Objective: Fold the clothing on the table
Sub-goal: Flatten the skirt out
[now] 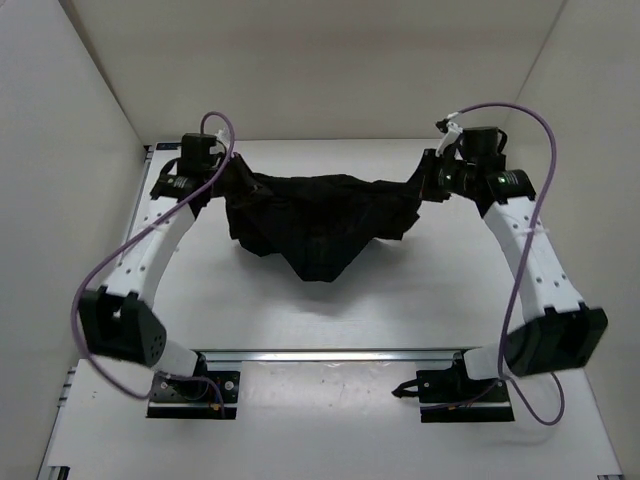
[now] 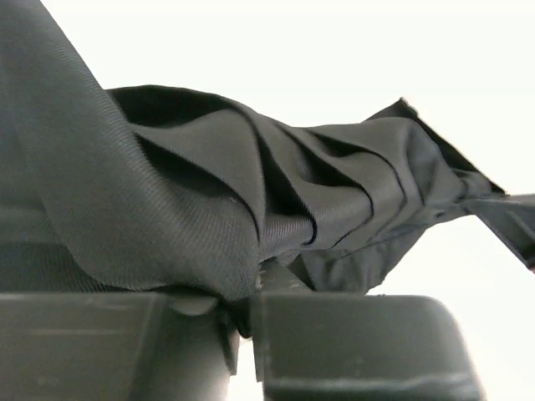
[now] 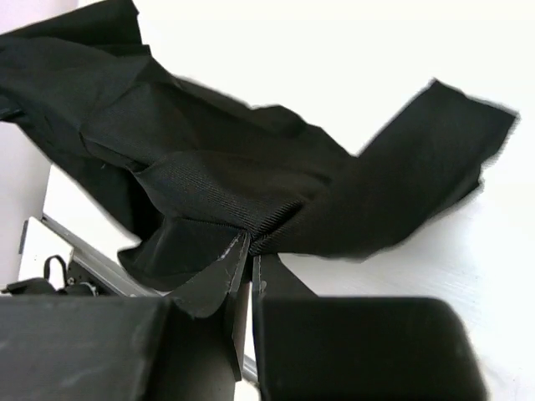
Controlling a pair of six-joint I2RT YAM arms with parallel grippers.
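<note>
The clothing (image 1: 320, 220), a black pleated garment, is stretched between my two grippers over the far half of the table (image 1: 420, 300), and its middle sags to a point toward the near side. My left gripper (image 1: 222, 172) is shut on its left end. In the left wrist view the pleated clothing (image 2: 209, 192) bunches over the nearly closed left gripper (image 2: 242, 302). My right gripper (image 1: 425, 182) is shut on the right end. In the right wrist view the right gripper (image 3: 252, 251) pinches a ribbed edge of the clothing (image 3: 234, 167), and a loose flap hangs to the right.
White walls (image 1: 70, 130) close in the table on the left, back and right. A metal rail (image 1: 330, 354) runs across in front of the arm bases. Purple cables (image 1: 545, 170) loop beside each arm.
</note>
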